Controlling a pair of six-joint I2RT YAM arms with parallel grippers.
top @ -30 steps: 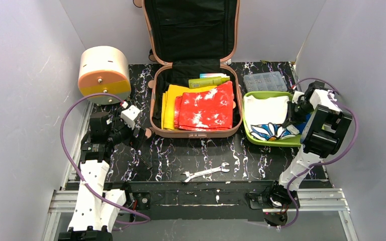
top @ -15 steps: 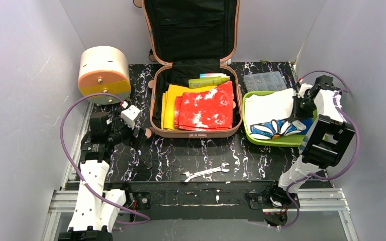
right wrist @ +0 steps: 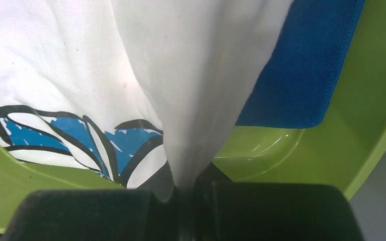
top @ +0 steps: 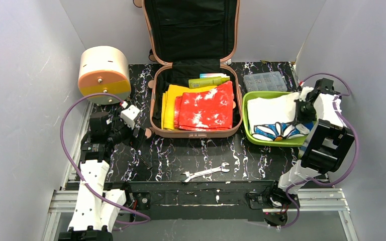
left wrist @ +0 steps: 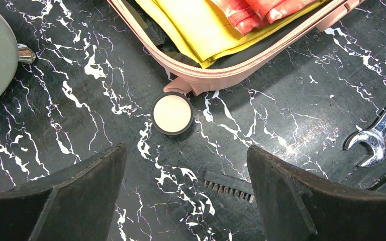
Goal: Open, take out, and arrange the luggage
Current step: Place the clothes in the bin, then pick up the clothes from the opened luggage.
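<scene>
Nearest us, a wrench (top: 205, 172) lies on the tabletop (top: 171, 150). Our left fingers (left wrist: 80, 191) hang wide apart, empty, near a wheel (left wrist: 172, 114) of the luggage (left wrist: 231, 70). Our right fingers (right wrist: 105, 216) pinch a white cloth (right wrist: 196, 75) over the tray (right wrist: 362, 110). The luggage lies open mid-tabletop, its lid raised at the back.
</scene>
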